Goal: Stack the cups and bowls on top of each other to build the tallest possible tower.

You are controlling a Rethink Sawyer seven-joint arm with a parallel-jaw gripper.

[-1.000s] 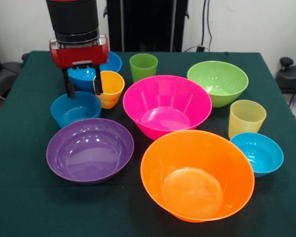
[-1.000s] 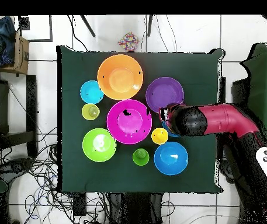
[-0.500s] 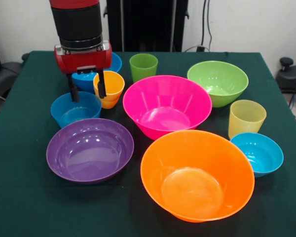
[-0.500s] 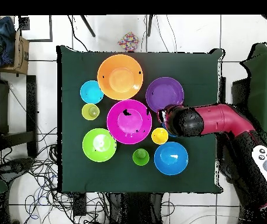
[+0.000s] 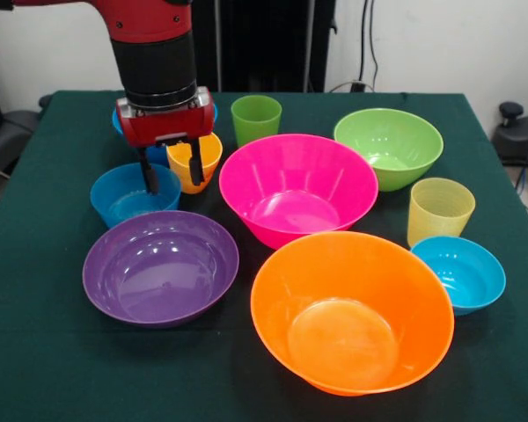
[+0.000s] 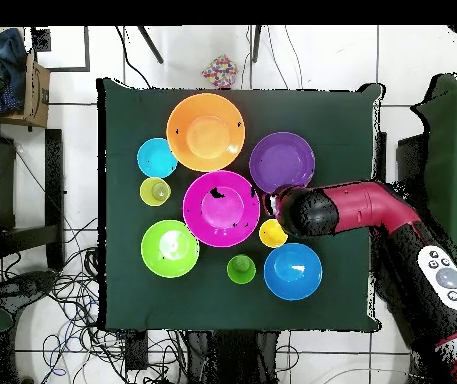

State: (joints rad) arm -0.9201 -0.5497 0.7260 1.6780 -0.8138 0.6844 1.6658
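My gripper (image 5: 172, 176) is open and empty. Its left finger hangs over a small blue bowl (image 5: 121, 200); its right finger is in front of the yellow-orange cup (image 5: 210, 156). In the overhead view the arm (image 6: 317, 210) covers the gripper and that bowl. The pink bowl (image 5: 297, 189), orange bowl (image 5: 352, 312), purple bowl (image 5: 160, 266), green bowl (image 5: 389, 145), another small blue bowl (image 5: 458, 272), green cup (image 5: 256, 119) and pale yellow cup (image 5: 439, 211) stand apart on the table. The medium blue bowl (image 6: 293, 271) is mostly hidden behind the gripper in the front view. No tower stands.
The table is covered with a dark green cloth (image 5: 53, 352). The bowls and cups stand close together around the pink bowl (image 6: 221, 208). The yellow-orange cup (image 6: 272, 234) sits right beside the arm's end. Cables and a chair lie around the table.
My gripper has moved to the picture's right in the front view and a little lower, from over the blue bowls to beside the yellow-orange cup. The bowls and cups have not moved.
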